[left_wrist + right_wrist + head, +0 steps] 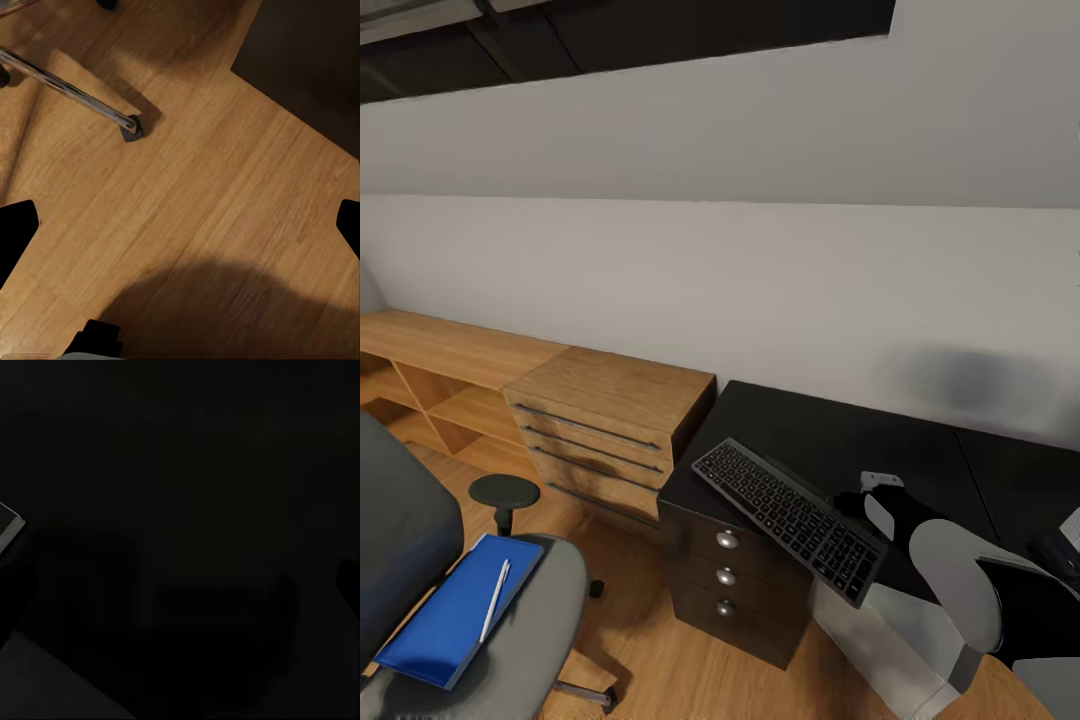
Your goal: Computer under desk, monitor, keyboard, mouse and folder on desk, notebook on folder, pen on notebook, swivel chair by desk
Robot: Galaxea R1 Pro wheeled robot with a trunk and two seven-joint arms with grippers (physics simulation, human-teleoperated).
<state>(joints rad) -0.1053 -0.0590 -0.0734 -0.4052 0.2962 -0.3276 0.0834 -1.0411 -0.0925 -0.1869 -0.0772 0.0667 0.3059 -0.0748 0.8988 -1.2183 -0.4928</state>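
My right claw point(868, 500) is spread open and empty beside the keyboard point(790, 517), whose long axis slants across the tabletop point(830, 430) corner. My left claw point(180, 225) hangs spread above the floor point(225, 187).

The black desk point(830, 435) stands against the white wall, its three silver-knobbed drawers at its left end. The slim dark grey keyboard point(790, 518) lies diagonally at the desk's front left corner, its right end overhanging the front edge. The grey swivel chair point(550, 600) stands left of the desk, its seat carrying the bright blue folder point(450, 615), with the white pen point(494, 600) lying on top.
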